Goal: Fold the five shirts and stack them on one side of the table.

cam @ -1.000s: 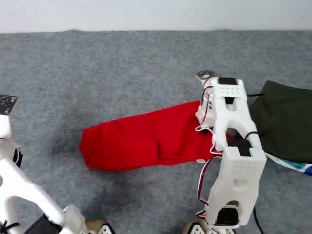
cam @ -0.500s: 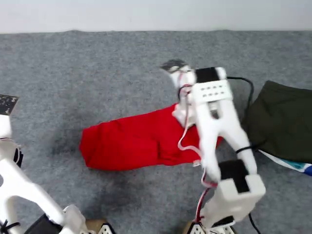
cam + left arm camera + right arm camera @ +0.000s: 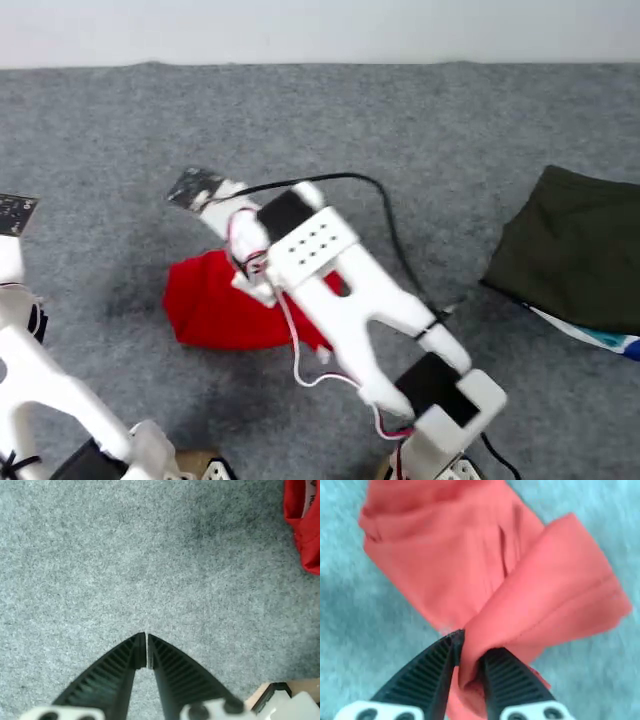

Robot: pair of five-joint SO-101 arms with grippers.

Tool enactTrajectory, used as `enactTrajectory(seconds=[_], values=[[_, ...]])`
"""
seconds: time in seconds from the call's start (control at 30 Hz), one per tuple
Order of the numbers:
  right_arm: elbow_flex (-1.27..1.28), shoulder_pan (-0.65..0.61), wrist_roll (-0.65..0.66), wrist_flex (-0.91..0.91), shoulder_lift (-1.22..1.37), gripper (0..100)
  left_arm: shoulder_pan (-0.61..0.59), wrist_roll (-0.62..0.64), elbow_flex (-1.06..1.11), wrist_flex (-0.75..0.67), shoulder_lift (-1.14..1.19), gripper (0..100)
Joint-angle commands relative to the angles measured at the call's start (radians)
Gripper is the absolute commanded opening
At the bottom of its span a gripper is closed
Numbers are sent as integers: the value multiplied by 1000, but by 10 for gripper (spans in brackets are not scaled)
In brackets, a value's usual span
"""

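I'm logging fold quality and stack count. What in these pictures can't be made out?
- High view: the right arm covers much of the red shirt, hiding how the fold lies.
- High view: the dark green shirt and the white and blue cloth under it run off the edge, so the stack count is unclear.
- Left wrist view: the edge cuts off the red shirt.

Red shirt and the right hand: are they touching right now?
Touching. The right wrist view shows the right hand shut on a fold of the red shirt, with cloth pinched between its two fingers.
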Motion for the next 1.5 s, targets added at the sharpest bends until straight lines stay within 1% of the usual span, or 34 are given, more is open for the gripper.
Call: enactTrajectory(seconds=[0.0, 0.1, 0.13, 0.2, 0.3, 0.33, 0.37, 0.43, 0.53, 0.63, 0.67, 0.73, 0.83, 0.97, 1.03, 1.13, 1.3, 1.37, 1.47], values=[[-21, -56, -11, -93, 50, 15, 2, -6, -5, 6, -34, 15], [-91, -101, -9, -116, 117, 20, 2, -6, -2, 9, -34, 15], [-130, -111, -9, -113, 145, 37, 2, -6, 5, 8, -34, 15], [-229, -127, -9, -81, 199, 110, 3, -6, 24, 3, -34, 15], [-404, -131, -11, 15, 265, 255, 3, -6, 47, 2, -34, 15], [-462, -131, -11, 51, 282, 281, 3, -6, 51, 2, -34, 15], [-520, -131, -8, 93, 298, 284, 3, -6, 51, 2, -34, 15], [-637, -128, 0, 188, 325, 261, 3, -6, 45, 2, -34, 15], [-775, -88, 49, 329, 357, 176, 3, -6, 44, 2, -34, 15], [-746, 1, 91, 332, 354, 29, 3, -6, 44, 2, -34, 15], [-727, 28, 100, 332, 355, 0, 3, -6, 44, 2, -34, 15], [-652, 68, 118, 332, 357, 29, 3, -6, 44, 2, -34, 15], [-543, 79, 133, 331, 363, 9, 3, -6, 44, 2, -34, 15], [-483, 21, 124, 320, 375, 10, -6, 0, 41, 2, -37, 15], [-485, -42, 123, 302, 403, 10, -6, 41, 42, 2, -57, 15], [-485, -131, 123, 229, 452, 9, -5, 100, 42, 2, -126, 15], [-485, -257, 123, 104, 532, 9, -6, 115, 48, 0, -288, 15], [-485, -275, 123, 77, 549, 9, -28, 117, 48, 2, -344, 15], [-486, -271, 123, 87, 538, 9, -69, 117, 50, -17, -385, 15]])
